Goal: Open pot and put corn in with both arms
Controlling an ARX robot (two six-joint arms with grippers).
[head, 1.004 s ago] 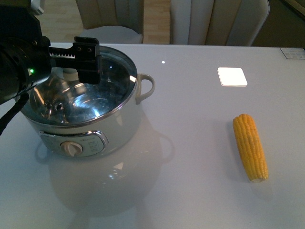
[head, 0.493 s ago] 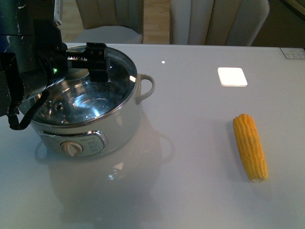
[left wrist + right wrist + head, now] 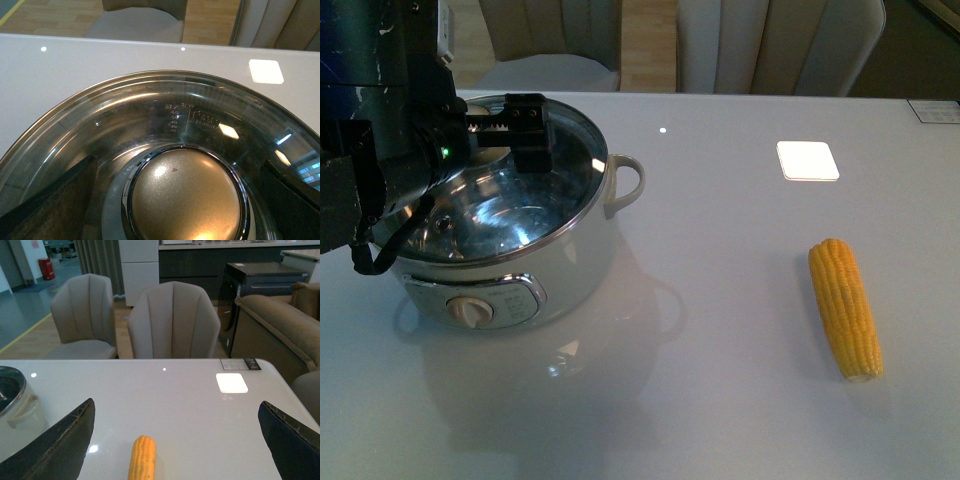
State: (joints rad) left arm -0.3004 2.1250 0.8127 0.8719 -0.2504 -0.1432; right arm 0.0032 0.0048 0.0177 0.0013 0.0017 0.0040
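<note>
left claw (image 3: 178, 161) edged rightward — wide astride lid knob (image 3: 185, 195) | corn (image 3: 845, 305) yellow-orange, tapered

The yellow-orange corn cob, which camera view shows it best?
The front view: the whole yellow-orange corn cob lies unobstructed on the white table. The right wrist view crops the cob at the frame edge; the left wrist view shows none of it.
</note>
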